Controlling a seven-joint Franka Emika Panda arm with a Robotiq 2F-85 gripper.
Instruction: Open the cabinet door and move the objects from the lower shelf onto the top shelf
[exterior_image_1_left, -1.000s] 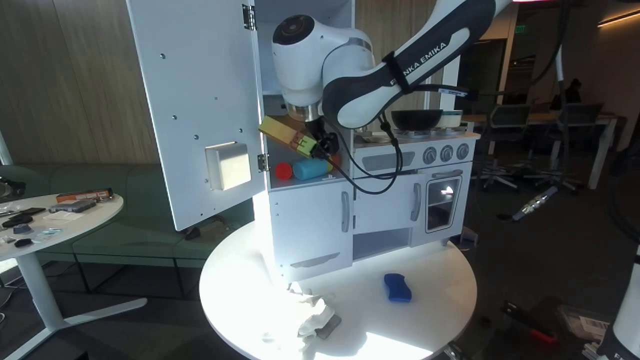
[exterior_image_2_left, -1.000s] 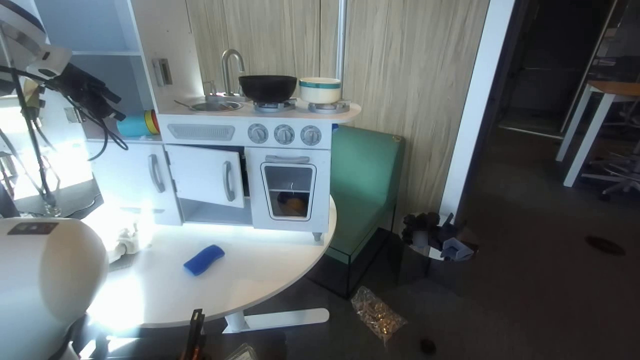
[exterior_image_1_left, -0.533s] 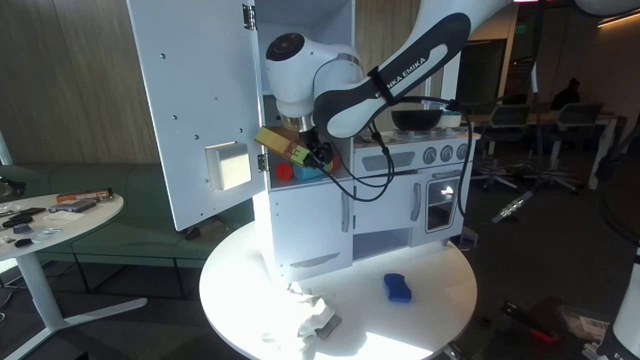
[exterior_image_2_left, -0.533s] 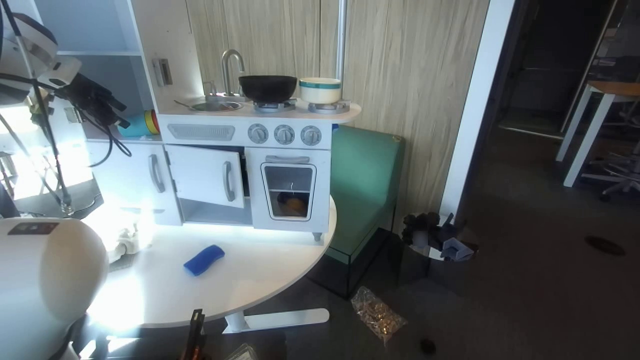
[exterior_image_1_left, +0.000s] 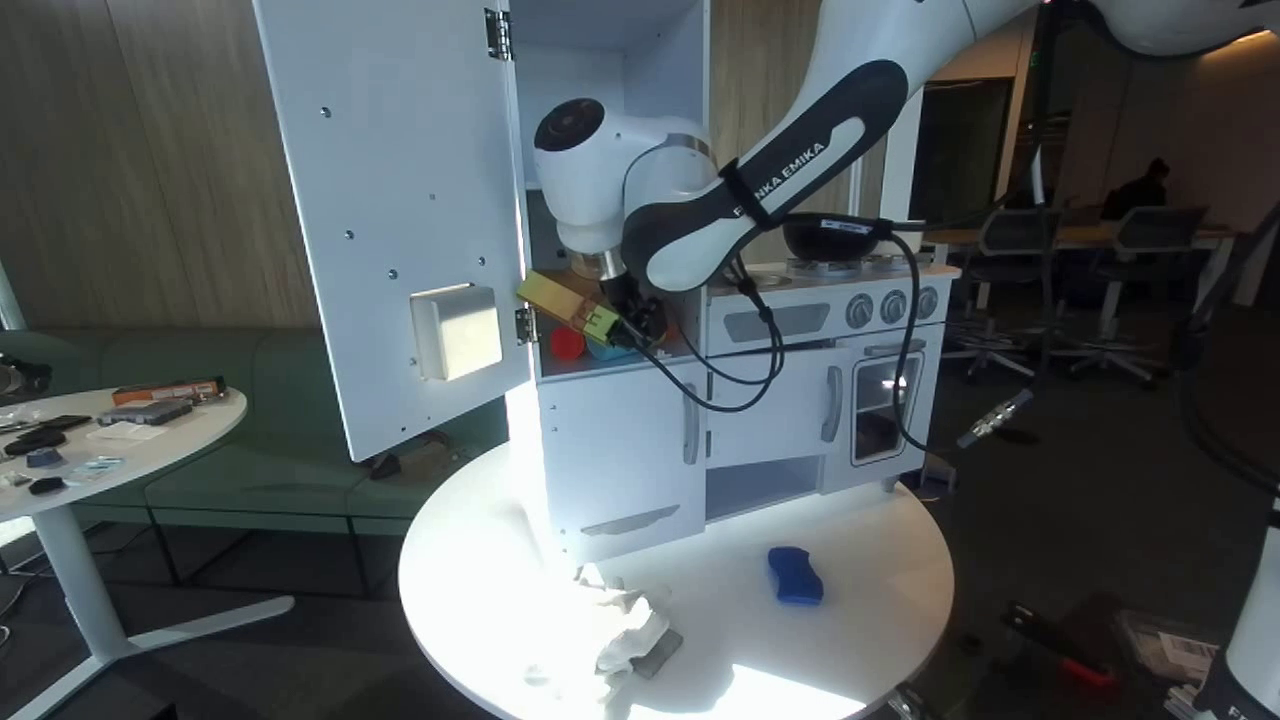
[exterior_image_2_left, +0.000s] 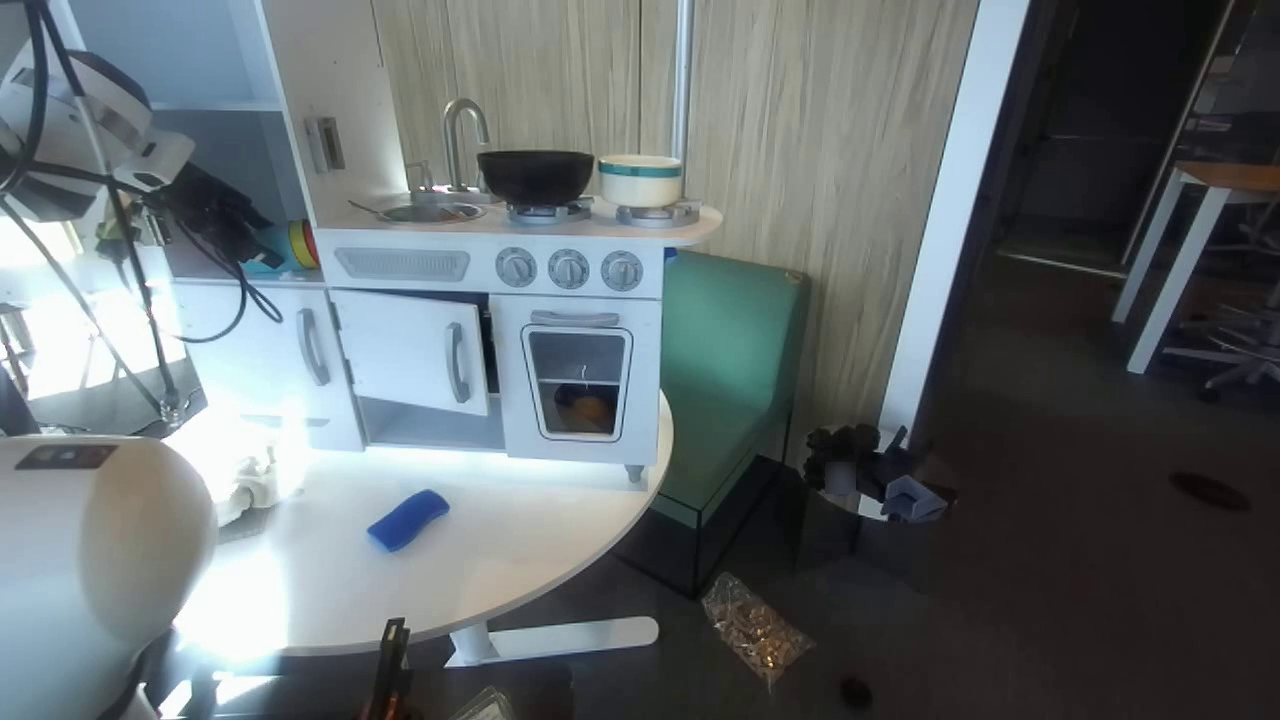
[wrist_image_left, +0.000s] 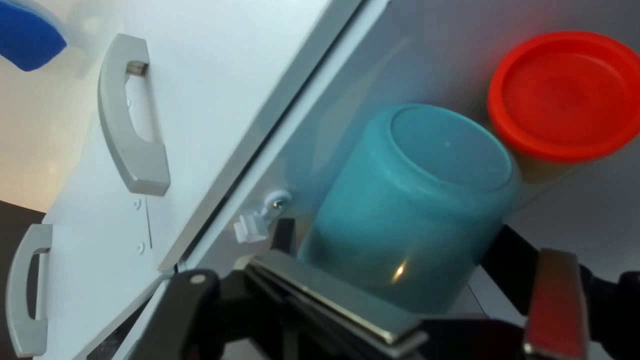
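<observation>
Cabinet (exterior_image_2_left: 340, 80): tall, white, standing on a round white desk (exterior_image_1_left: 880, 570).
Cabinet door (exterior_image_1_left: 390, 170): open wide from one side of the cabinet on its hinges (exterior_image_1_left: 526, 326), a white box (exterior_image_1_left: 457, 333) fixed to the face in view.
Robot arm (exterior_image_1_left: 780, 190): at the cabinet's open front, angled down into the upper compartment.
Lower shelf (wrist_image_left: 395, 65): bottom board of the cabinet's upper compartment.
Top shelf (exterior_image_2_left: 225, 106): higher in that compartment of the cabinet, partly hidden by the robot arm.
Teal cup stack (wrist_image_left: 415, 210): inside the cabinet, lying on its side on the lower shelf, yellow and red end away from the hinged side.
Red-lidded tub (wrist_image_left: 565, 95): inside the cabinet on the lower shelf, near the stack's base, toward the hinged side.
Jaws: inside the cabinet, apart, one on either side of the teal cup stack; a gap shows along one, contact at the other I cannot tell.
Black pan (exterior_image_2_left: 535, 178): beside the cabinet, on the stove top (exterior_image_2_left: 470, 229), with a cream pot (exterior_image_2_left: 641, 185) farther out.
Blue item (exterior_image_2_left: 408, 520): in front of the cabinet, on the desk.
White bundle (exterior_image_1_left: 632, 632): crumpled, partly lost in glare, on the desk in front of the cabinet.
</observation>
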